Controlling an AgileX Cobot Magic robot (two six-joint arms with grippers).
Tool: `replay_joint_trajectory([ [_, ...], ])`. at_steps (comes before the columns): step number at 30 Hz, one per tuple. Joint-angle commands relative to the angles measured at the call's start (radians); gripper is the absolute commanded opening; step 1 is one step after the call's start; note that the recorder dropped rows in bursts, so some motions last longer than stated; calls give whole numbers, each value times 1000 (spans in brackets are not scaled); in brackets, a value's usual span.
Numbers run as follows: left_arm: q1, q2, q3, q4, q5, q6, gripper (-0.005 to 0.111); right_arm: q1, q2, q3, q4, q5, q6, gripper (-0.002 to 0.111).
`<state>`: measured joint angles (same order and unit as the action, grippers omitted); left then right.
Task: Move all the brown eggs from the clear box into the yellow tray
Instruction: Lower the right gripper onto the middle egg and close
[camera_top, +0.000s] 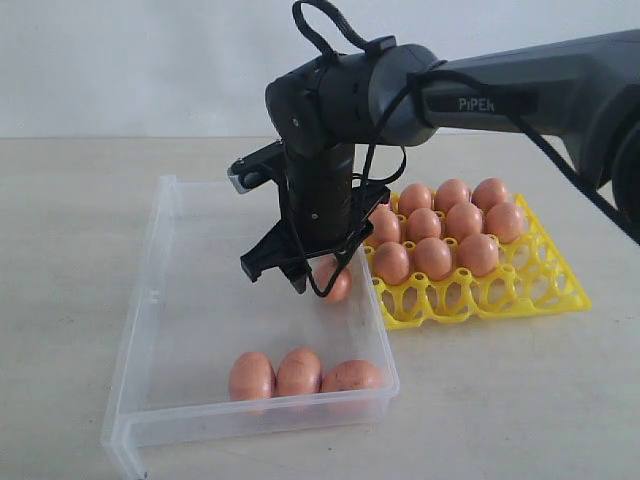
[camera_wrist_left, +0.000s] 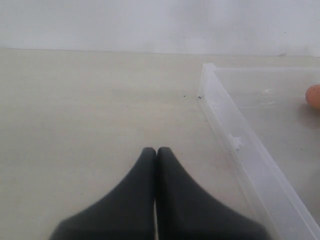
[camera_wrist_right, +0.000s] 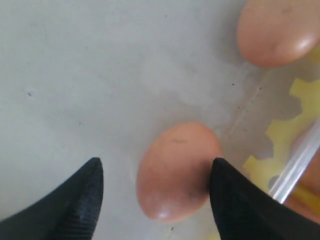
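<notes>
The right gripper (camera_wrist_right: 156, 167) stands partly open inside the clear box (camera_top: 150, 300), its jaws straddling one brown egg (camera_wrist_right: 175, 172). One black finger (camera_wrist_right: 235, 200) sits right at the egg's side, touching it or nearly so. The other finger (camera_wrist_right: 75, 200) is clear of the shell, with bare box floor between them. The egg rests on the floor and is not lifted. It lies close to the box's side wall that faces the yellow tray (camera_top: 500, 295).

The left gripper (camera_wrist_left: 156, 150) is closed on nothing, its two dark fingers pressed together over the bare table (camera_top: 60, 250), just outside a corner of the box.

Three more eggs (camera_top: 299, 371) lie in a row against the box's near wall, touching one another. About ten eggs (camera_top: 463, 220) sit in the tray's cups, filling the rows at its far edge, while the near row of cups is empty.

The eggs are smooth ovals, reddish-tan, with faint dark specks and a soft sheen. The box is thin transparent plastic, shallow and rectangular with rounded corners. The tray is bright yellow openwork plastic with pointed posts between the cups, and it sits just beside the box. The table is matte and pale beige.
</notes>
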<state>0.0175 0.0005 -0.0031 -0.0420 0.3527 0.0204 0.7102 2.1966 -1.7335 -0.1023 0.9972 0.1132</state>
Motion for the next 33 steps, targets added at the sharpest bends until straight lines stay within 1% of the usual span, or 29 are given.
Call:
replay_joint_trajectory([
  [1,-4,-1,3,1,-2,-1,4,-2,3,-2,26,-27,-29,59],
  [5,-4,-1,3,1,-2,-14,10,-2,-8,-2,12,-27,-10,59],
  [10,-4,-1,3,1,0,-28,10,-4,0,-2,-4,-27,12,59],
  [16,-4,-1,3,22,0,-27,10,-4,16,-2,22,4,-35,59],
  [17,-4,-1,3,34,0,-27,10,-4,18,-2,22,10,-48,59],
  [23,-4,-1,3,218,14,-46,10,-4,30,-2,26,43,-152,59],
  [28,-4,-1,3,271,14,-48,10,-4,30,-2,26,32,-152,59],
  [31,-4,-1,3,271,14,-50,10,-4,30,-2,26,2,-152,59],
  [32,-4,-1,3,269,15,-70,10,-4,32,-2,26,-5,-150,58],
  [33,-4,-1,3,269,15,-87,10,-4,35,-2,26,-7,-150,53],
])
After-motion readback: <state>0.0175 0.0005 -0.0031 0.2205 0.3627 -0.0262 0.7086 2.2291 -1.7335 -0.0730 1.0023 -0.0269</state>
